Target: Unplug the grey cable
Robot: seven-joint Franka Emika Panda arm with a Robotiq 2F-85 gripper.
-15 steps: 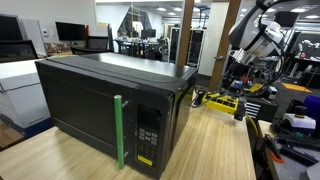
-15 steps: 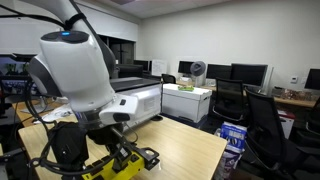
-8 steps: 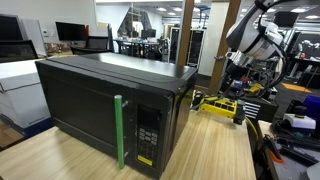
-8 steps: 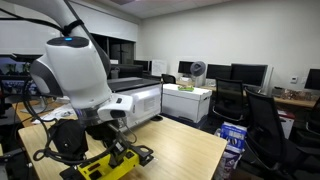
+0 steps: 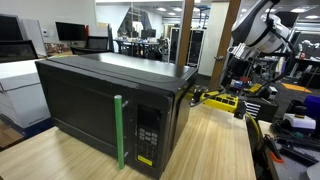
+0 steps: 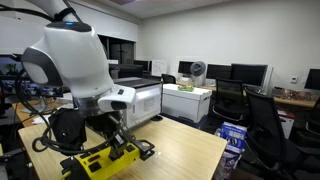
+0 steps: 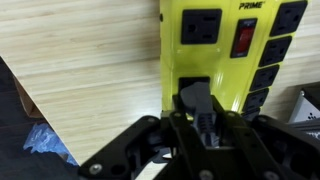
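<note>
A yellow power strip (image 7: 225, 45) lies on the wooden table and shows in both exterior views (image 5: 222, 101) (image 6: 100, 160). In the wrist view the grey cable's dark grey plug (image 7: 194, 100) sits in the strip's lower outlet. My gripper (image 7: 197, 125) is directly over it, with both black fingers closed against the plug's sides. In the exterior views the gripper (image 5: 240, 82) (image 6: 120, 145) reaches down onto the strip. The cable itself is hidden behind the fingers.
A large black microwave (image 5: 105, 100) with a green strip (image 5: 118, 131) on its door stands on the table close to the power strip. The strip has a red switch (image 7: 242, 37) and several free outlets. The table edge (image 7: 25, 100) is nearby, with office chairs (image 6: 262, 125) beyond it.
The arm has shifted and turned above the power strip while the gripper stays down on it. The strip has moved slightly on the table.
</note>
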